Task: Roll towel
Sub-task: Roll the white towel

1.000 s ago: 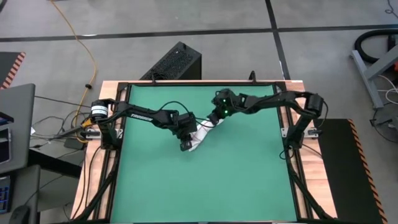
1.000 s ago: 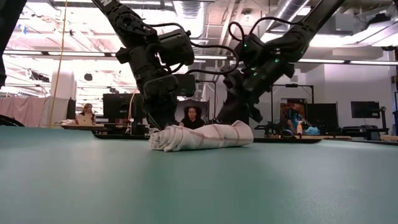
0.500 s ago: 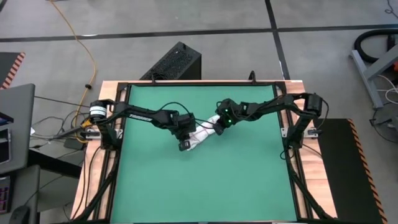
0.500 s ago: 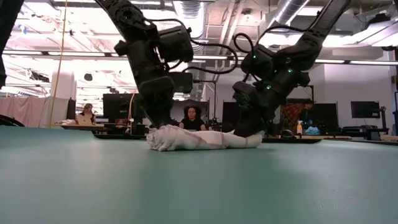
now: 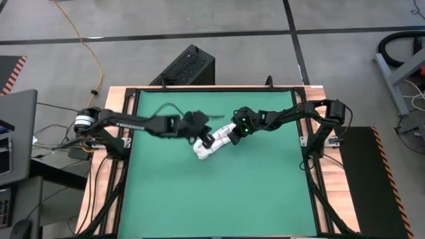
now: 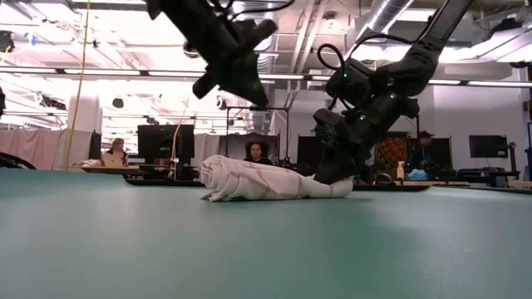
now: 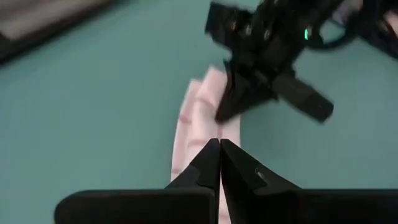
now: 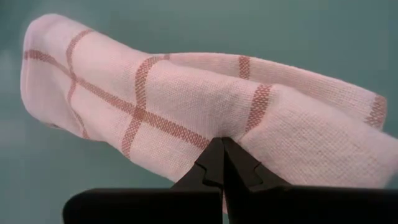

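Observation:
The towel (image 5: 214,143), white with thin red check lines, lies rolled up on the green mat (image 5: 199,199) near the middle, slanting from near left to far right; its whole length rests on the mat (image 6: 266,181). My left gripper (image 6: 256,93) is shut and hangs in the air above the roll's left end, touching nothing; its wrist view looks down on the roll (image 7: 194,118). My right gripper (image 5: 233,133) is shut at the roll's right end (image 6: 331,184). My right gripper has its shut fingertips on the roll's right end, where the cloth (image 8: 219,132) puckers into a small crease between them. The fingers slant down from the table's far right side. The roll lies flat on the mat, and how many layers are caught cannot be told.
The mat (image 6: 249,249) fills the table inside a black frame (image 5: 129,133). Both arms reach in from the left and right sides and meet over the middle. Beyond the table's far edge people sit at desks with monitors (image 6: 158,141).
My left gripper has risen off the roll's left end, well clear of it, and has turned as it rose. My right gripper has sunk toward the mat onto the roll's right end.

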